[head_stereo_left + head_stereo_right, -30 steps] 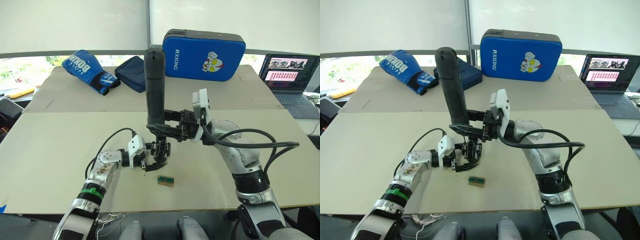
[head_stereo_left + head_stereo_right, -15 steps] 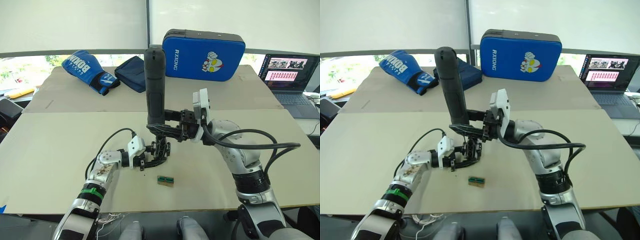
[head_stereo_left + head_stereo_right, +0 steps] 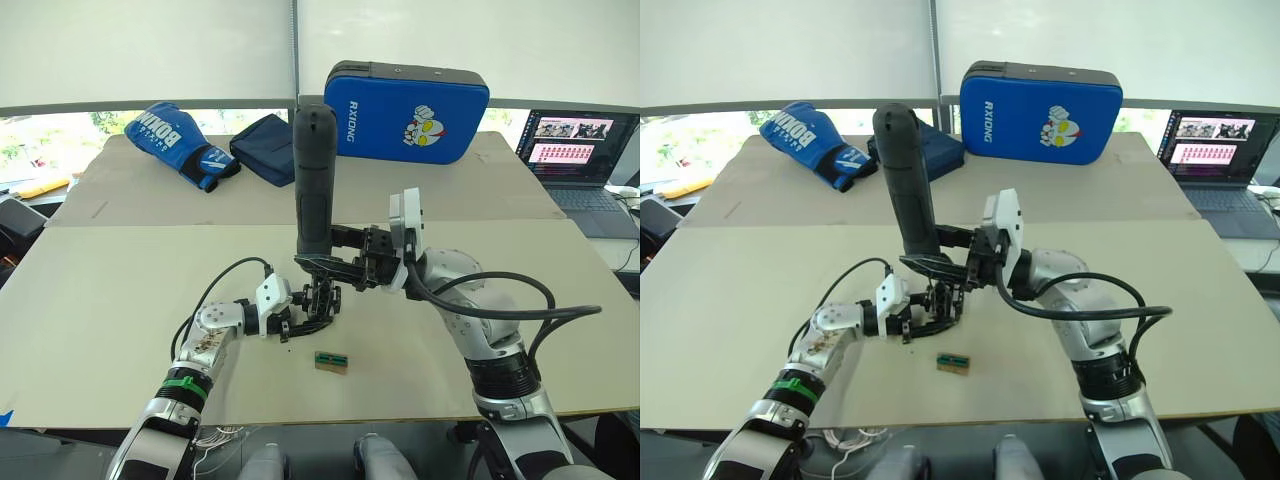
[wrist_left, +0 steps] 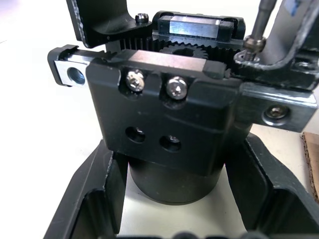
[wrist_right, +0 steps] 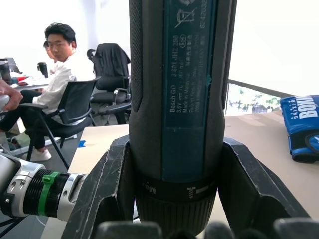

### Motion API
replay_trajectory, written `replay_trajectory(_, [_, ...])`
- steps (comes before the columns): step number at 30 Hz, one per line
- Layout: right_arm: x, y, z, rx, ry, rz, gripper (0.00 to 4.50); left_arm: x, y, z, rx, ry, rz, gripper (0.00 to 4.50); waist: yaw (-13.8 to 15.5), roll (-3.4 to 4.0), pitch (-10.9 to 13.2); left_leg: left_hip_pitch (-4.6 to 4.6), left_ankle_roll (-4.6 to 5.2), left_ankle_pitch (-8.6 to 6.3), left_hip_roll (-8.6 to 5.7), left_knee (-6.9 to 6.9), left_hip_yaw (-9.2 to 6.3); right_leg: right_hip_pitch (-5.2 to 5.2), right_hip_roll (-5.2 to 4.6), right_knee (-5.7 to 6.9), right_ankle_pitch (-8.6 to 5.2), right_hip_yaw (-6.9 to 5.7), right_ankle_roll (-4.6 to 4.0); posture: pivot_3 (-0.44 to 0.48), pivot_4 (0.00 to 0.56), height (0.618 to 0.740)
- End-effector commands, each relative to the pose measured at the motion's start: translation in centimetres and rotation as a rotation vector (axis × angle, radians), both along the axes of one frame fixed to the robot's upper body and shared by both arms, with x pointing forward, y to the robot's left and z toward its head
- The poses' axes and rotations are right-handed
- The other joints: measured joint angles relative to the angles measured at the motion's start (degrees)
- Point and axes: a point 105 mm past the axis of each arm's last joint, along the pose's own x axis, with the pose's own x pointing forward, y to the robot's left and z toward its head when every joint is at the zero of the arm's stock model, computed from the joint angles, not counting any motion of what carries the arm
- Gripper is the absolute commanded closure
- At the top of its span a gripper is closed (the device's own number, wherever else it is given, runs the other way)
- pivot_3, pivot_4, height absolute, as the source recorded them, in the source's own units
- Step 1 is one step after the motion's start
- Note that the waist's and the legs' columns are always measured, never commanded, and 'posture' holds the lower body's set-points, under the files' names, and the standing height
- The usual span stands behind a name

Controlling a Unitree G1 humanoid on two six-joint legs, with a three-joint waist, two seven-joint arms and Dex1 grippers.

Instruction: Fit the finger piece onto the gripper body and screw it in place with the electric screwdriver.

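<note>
The right gripper (image 3: 322,264) squeezes the electric screwdriver (image 3: 312,180) near its bottom and holds it standing straight up over the middle of the table (image 3: 100,300). Right under it, the left gripper (image 3: 308,322) is closed around the gripper body (image 4: 169,119), and the thin metal bit touches a screw on top. A small green-topped block (image 3: 331,361) lies nearby.

The thick black cylindrical electric screwdriver (image 3: 312,180) hides its thin metal bit's tip behind the chunky black gripper body (image 3: 322,300); the finger piece cannot be told apart.
</note>
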Motion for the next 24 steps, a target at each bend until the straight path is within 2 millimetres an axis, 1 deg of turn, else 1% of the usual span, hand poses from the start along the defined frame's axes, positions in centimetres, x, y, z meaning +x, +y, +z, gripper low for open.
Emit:
replay_trajectory(1, [0.7, 0.1, -1.7, -0.049, 0.029, -0.027, 2.6, -0.5, -0.1, -1.2, 0.012, 0.047, -0.002, 2.19, 0.0, -0.01, -0.1, 0.02, 0.0, 0.0, 0.0, 0.0, 0.0, 0.02, 0.0, 0.0, 0.0, 0.0, 0.0, 0.0, 0.15, 0.74])
replay_trajectory(7, [1.3, 0.2, -2.8, -0.086, 0.055, -0.052, 2.6, -0.4, 0.1, -1.2, 0.015, 0.049, 0.006, 2.19, 0.0, -0.01, -0.3, 0.11, 0.0, 0.0, 0.0, 0.0, 0.0, 0.1, 0.01, 0.0, 0.0, 0.0, 0.0, 0.0, 0.15, 0.74])
replay_trajectory(10, [1.5, 0.2, -3.1, -0.092, 0.073, -0.064, 2.6, -0.3, 0.1, -1.2, 0.015, 0.048, 0.008, 2.19, 0.0, -0.03, -0.3, 0.14, 0.0, 0.0, 0.01, 0.0, 0.0, 0.13, 0.01, 0.01, 0.0, 0.0, 0.0, 0.0, 0.15, 0.74])
replay_trajectory(16, [1.2, 0.5, -3.7, -0.111, 0.101, -0.05, 2.6, -0.2, 0.1, -1.1, 0.014, 0.049, 0.01, 2.19, -0.1, -0.03, -0.4, 0.18, 0.0, 0.0, 0.01, 0.0, 0.0, 0.17, 0.02, 0.01, 0.0, 0.0, 0.0, 0.0, 0.15, 0.74])
replay_trajectory(24, [1.2, 0.4, -3.4, -0.111, 0.092, -0.054, 2.6, -0.2, 0.1, -1.0, 0.013, 0.048, 0.011, 2.19, -0.1, -0.03, -0.4, 0.19, 0.0, 0.0, 0.01, -0.01, 0.0, 0.18, 0.02, 0.01, 0.0, 0.0, 0.0, 0.0, 0.15, 0.74])
